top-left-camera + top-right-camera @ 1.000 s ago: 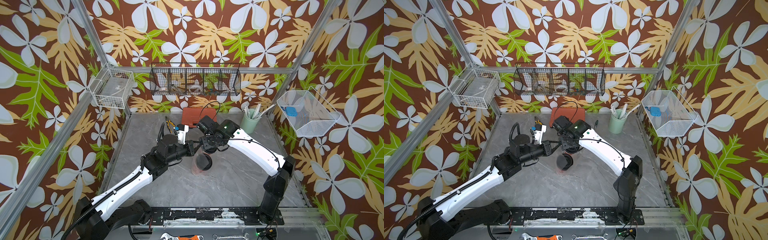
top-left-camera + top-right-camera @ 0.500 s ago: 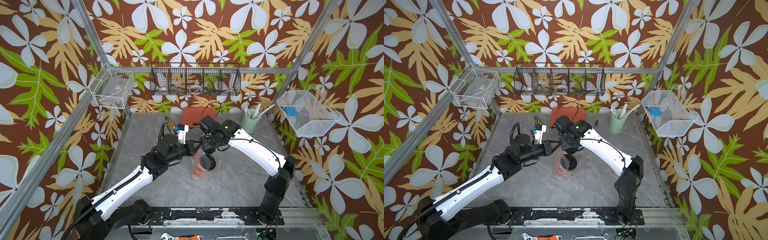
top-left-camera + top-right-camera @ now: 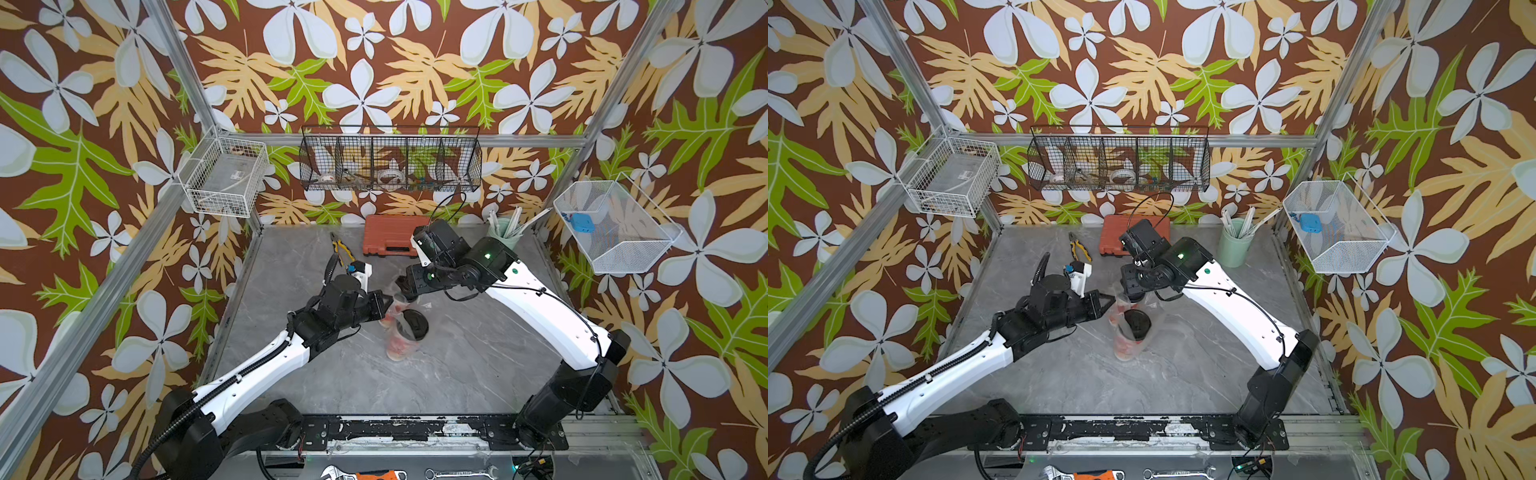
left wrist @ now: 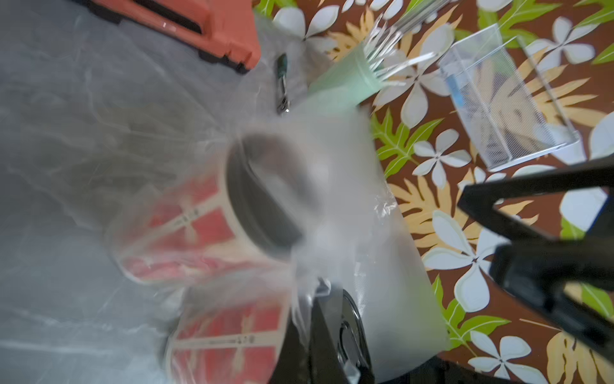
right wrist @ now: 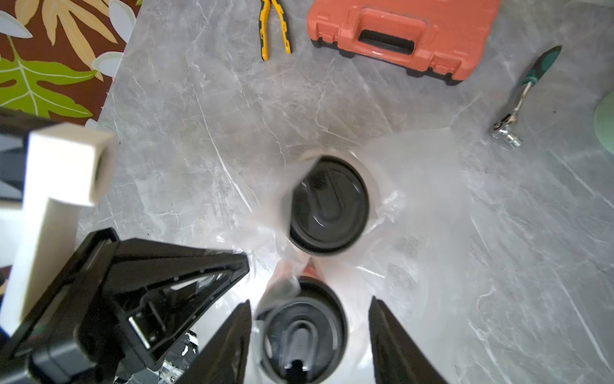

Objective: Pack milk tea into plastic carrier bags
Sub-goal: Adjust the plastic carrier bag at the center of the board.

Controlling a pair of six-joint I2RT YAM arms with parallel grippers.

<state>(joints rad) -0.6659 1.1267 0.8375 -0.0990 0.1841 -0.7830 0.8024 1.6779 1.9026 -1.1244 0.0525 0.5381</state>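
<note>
We see the right gripper [image 5: 309, 299] with its jaws drawn closer together than a second ago, though a gap remains on either side of the black domed lid [image 5: 304, 332] between them. The nearer tall paper cup with red-and-cream patterned sides [image 3: 399, 343] now shows much of its wall below the lid, where earlier we saw little but the lid. A second such cup [image 3: 392, 313] has come into sight just behind it.

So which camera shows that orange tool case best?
The right wrist view: the orange tool case is close and sharp, its handle plain, though the frame clips it. In both top views it is small, and the right arm covers one end. The left wrist view catches only a corner.
</note>
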